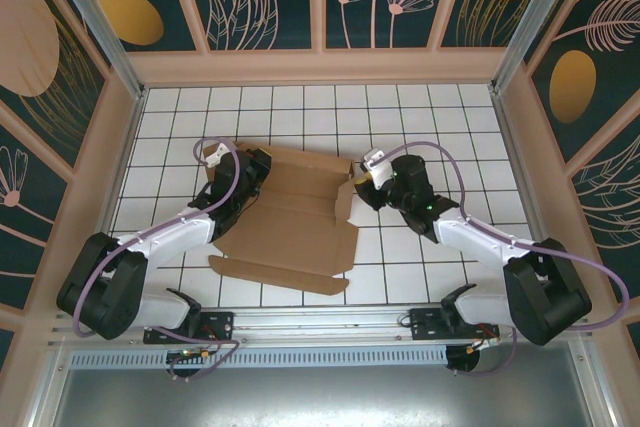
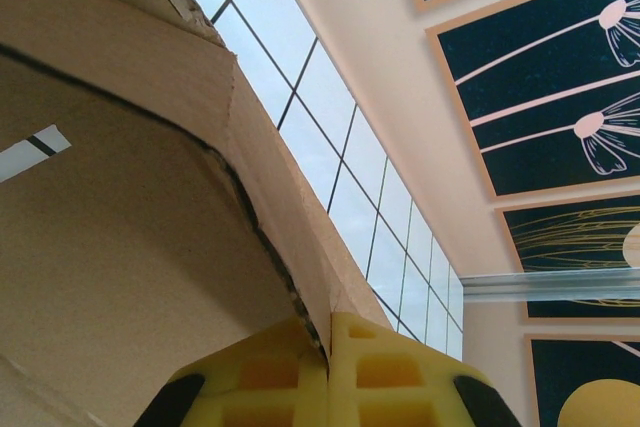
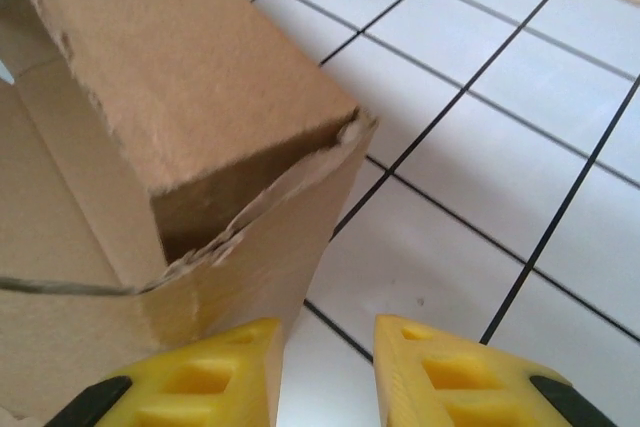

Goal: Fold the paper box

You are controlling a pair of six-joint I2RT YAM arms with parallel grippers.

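Here the plain brown cardboard paper box point(image 1: 295, 212), part-raised, lies on the white tiled bench point(image 1: 450, 112). The left tool point(image 2: 328, 347) pinches its far-left wall. The right tool point(image 3: 328, 372), narrowly parted and empty, sits beside the right corner. Best brace that wall while pushing the corner flap inward; a purple cable point(image 1: 432, 144) loops nearby.

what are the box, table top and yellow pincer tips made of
Paper box: matte brown cardboard, by its fibrous, ragged edges. Table: smooth white surface with dark grid lines, tile or printed sheet, can't tell. Right pincer fingertips: matte yellow moulded plastic or rubber, with recessed pockets.
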